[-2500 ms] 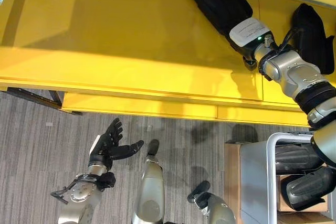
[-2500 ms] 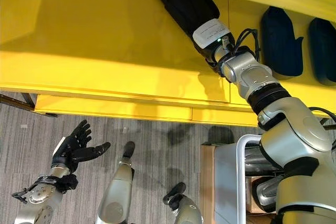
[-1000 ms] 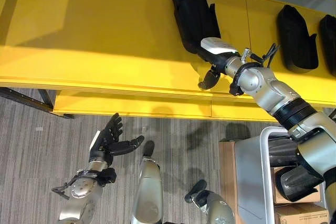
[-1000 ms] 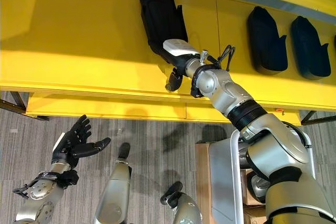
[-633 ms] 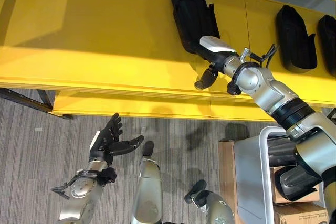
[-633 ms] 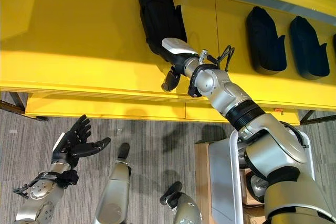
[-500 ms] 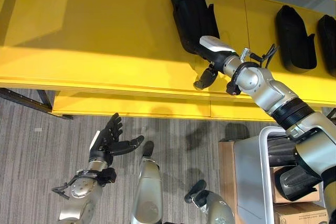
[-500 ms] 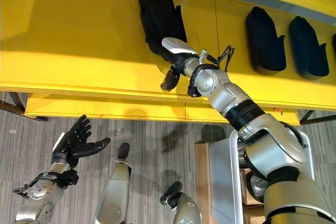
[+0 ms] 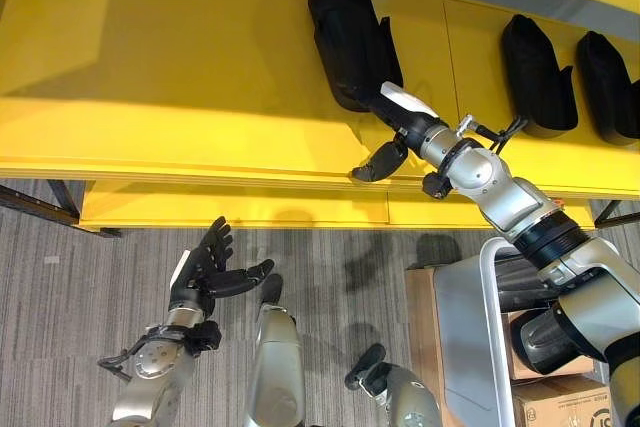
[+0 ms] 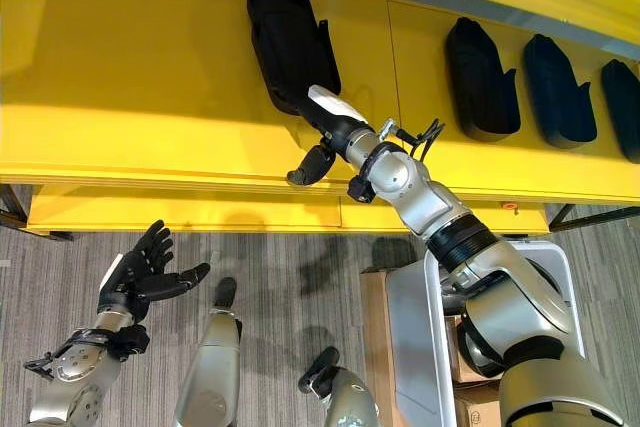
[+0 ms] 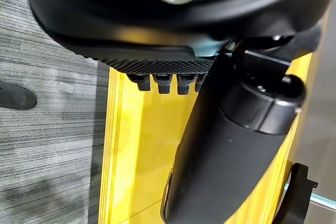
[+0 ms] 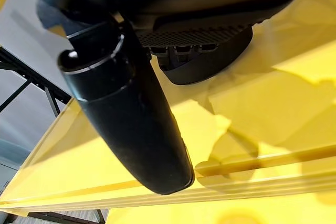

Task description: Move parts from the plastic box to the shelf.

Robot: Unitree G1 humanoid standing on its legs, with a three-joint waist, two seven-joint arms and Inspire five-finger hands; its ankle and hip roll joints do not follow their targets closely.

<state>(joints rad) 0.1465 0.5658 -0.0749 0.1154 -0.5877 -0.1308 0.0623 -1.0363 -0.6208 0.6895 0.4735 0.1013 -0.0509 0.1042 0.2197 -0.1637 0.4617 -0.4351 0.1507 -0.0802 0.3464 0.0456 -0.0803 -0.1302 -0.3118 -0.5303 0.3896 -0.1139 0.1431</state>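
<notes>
A long black part (image 9: 345,32) lies on the yellow shelf (image 9: 180,77), pointing toward the back. My right hand (image 9: 403,115) reaches up to the part's near end, fingers straight against it and thumb spread out over the shelf's front edge. In the right wrist view the thumb (image 12: 131,114) stands clear of the part (image 12: 210,64), so the hand is open. My left hand (image 9: 205,272) hangs low over the floor, open and holding nothing. The plastic box (image 9: 485,337) stands at the lower right with dark parts (image 9: 545,337) inside.
Three more black parts (image 10: 480,82) (image 10: 558,92) (image 10: 625,97) lie in a row on the shelf to the right. A cardboard box (image 9: 565,402) sits by the plastic box. The shelf's left half is bare. Grey carpet (image 9: 80,277) lies below.
The camera has shifted, bringing more of the shelf's right side into view. My right hand has drawn back to the part's near end and its thumb has swung out. The left hand is unchanged.
</notes>
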